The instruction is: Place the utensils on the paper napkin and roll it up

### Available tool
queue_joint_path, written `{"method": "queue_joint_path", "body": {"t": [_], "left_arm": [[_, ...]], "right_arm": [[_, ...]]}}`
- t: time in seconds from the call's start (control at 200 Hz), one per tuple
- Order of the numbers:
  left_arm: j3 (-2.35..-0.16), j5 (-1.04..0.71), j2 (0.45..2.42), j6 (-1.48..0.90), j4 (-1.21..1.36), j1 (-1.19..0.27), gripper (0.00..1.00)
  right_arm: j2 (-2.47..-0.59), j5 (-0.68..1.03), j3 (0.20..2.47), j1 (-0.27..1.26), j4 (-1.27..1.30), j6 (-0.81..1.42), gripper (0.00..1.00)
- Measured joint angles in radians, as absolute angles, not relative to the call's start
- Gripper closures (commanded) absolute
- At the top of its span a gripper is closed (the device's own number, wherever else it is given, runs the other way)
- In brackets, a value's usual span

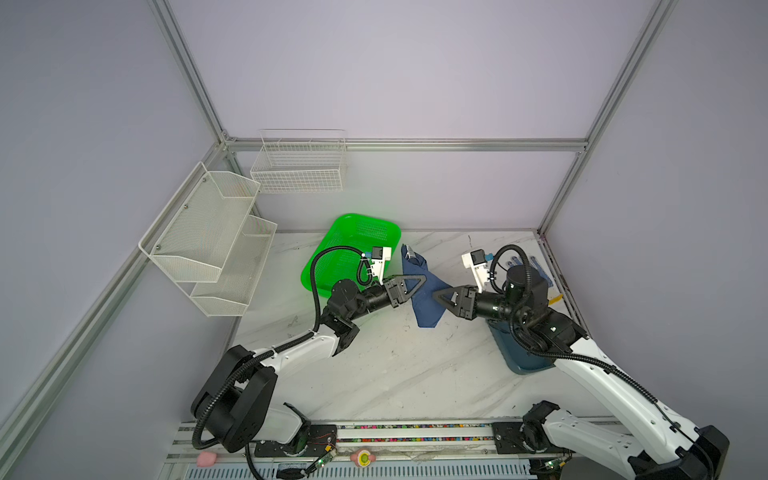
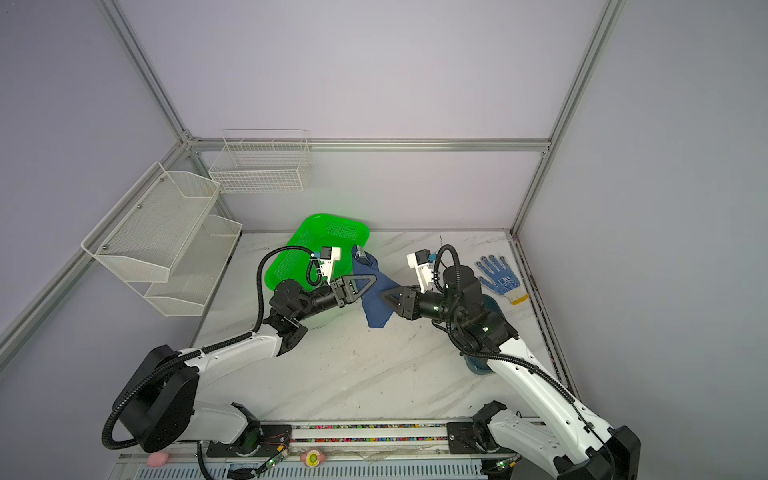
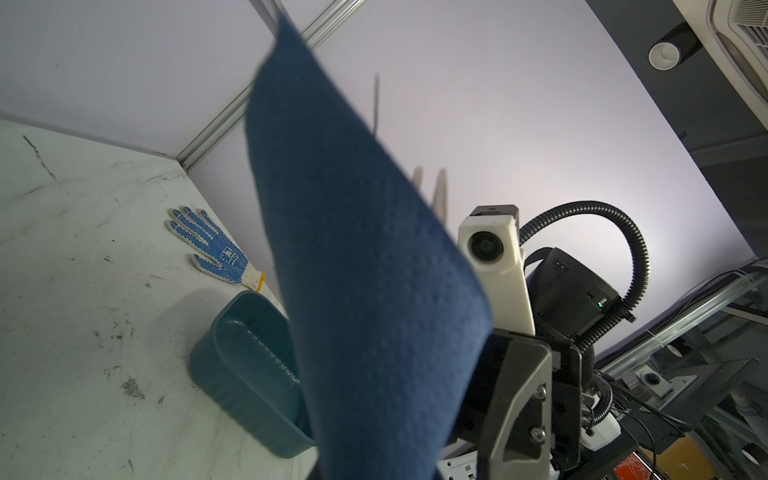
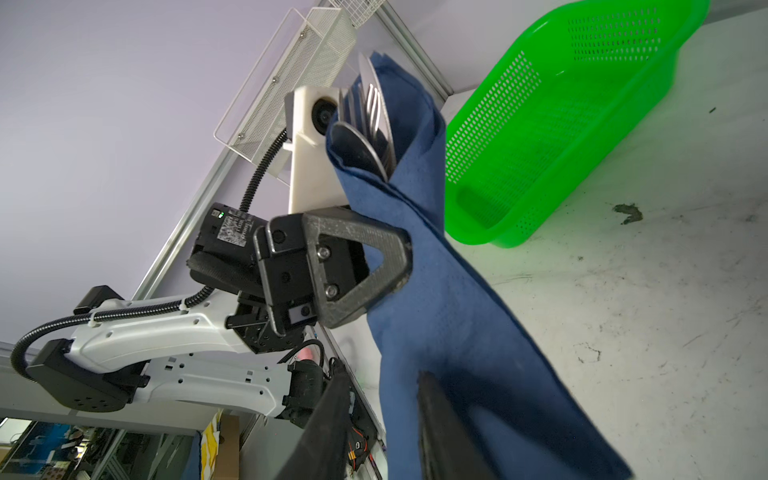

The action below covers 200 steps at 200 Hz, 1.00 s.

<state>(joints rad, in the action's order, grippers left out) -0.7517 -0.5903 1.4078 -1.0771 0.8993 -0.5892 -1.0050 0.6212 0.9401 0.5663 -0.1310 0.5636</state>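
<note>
The dark navy paper napkin (image 1: 420, 305) (image 2: 376, 305) is wrapped into a loose roll and held up off the marble table in both top views. Silver utensils (image 4: 374, 120) poke out of its upper end, a fork and a spoon bowl among them; they show as a small glint (image 1: 409, 250) in a top view. My left gripper (image 1: 422, 279) (image 4: 401, 257) is shut on the roll's middle. My right gripper (image 1: 435, 296) (image 4: 381, 374) faces it from the other side, its fingers apart beside the lower hanging part of the napkin.
A green basket (image 1: 328, 266) lies tilted behind the left arm. A dark teal tray (image 3: 249, 353) sits under the right arm, and a blue-dotted glove (image 2: 500, 280) lies at the far right. White wire racks (image 1: 208, 237) hang on the left wall.
</note>
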Motion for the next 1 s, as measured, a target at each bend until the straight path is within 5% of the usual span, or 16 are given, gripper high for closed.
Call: {"method": "queue_joint_path", "body": {"t": [1.0], "left_arm": [[-0.752,-0.596,1.407,-1.081,0.897,-0.589,0.89]], "right_arm": [[-1.068,0.688,0.891,0.567,-0.066,0.552,0.59]]}}
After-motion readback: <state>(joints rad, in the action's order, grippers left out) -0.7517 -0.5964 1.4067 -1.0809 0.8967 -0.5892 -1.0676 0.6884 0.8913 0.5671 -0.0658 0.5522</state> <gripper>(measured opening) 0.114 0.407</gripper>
